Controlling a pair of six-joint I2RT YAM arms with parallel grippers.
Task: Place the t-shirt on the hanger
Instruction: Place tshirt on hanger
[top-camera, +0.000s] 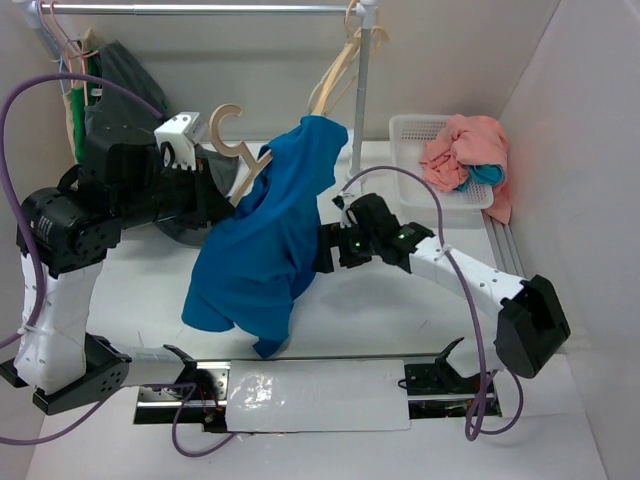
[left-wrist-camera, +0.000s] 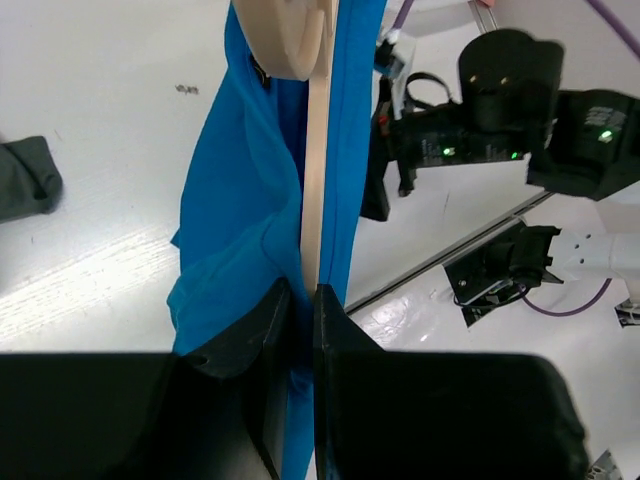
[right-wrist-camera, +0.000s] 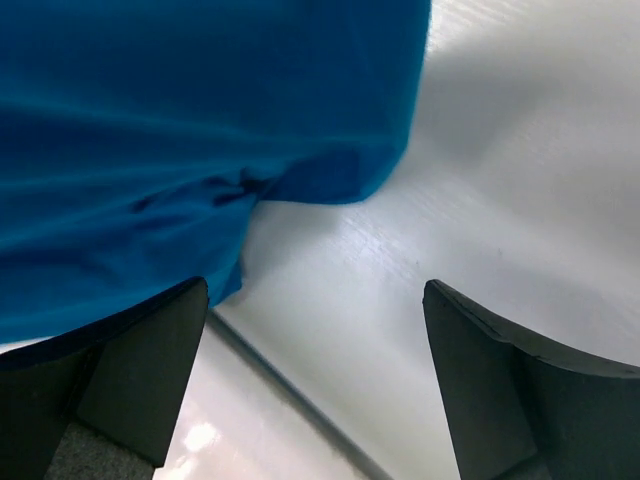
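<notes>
T-shirt (top-camera: 265, 235): plain royal blue, soft and creased, with no print. It hangs in the air over the middle of the bench. It is draped on the hanger (top-camera: 243, 160), which sits tilted. Only the tan hook and a short part below it show from above; the rest is under the cloth. The blue cloth rises to a peak toward the far edge. From there it falls in loose folds toward the near edge, and its lowest corner hangs close to the metal strip there. The wrist views show no seam or sleeve clearly.

The left gripper (left-wrist-camera: 303, 325) has its dark fingers (left-wrist-camera: 262, 335) pressed nearly together on a thin bar of the hanger (left-wrist-camera: 316, 180). Folds of the t-shirt (left-wrist-camera: 240, 230) lie against the left finger, and the cloth hangs on both sides of the bar.

The right gripper (right-wrist-camera: 320, 340) reaches in from the right side of the bench. Its fingers (right-wrist-camera: 135, 375) are spread wide with nothing between them. The t-shirt (right-wrist-camera: 170, 130) hangs just beyond them, its lower edge close over the left finger. Whether they touch cannot be told.

A white basket (top-camera: 410, 128) with a salmon-pink cloth (top-camera: 462, 150) stands at the far right corner. A dark grey shirt (top-camera: 125, 75) hangs at the far left, under the rail (top-camera: 200, 9).
</notes>
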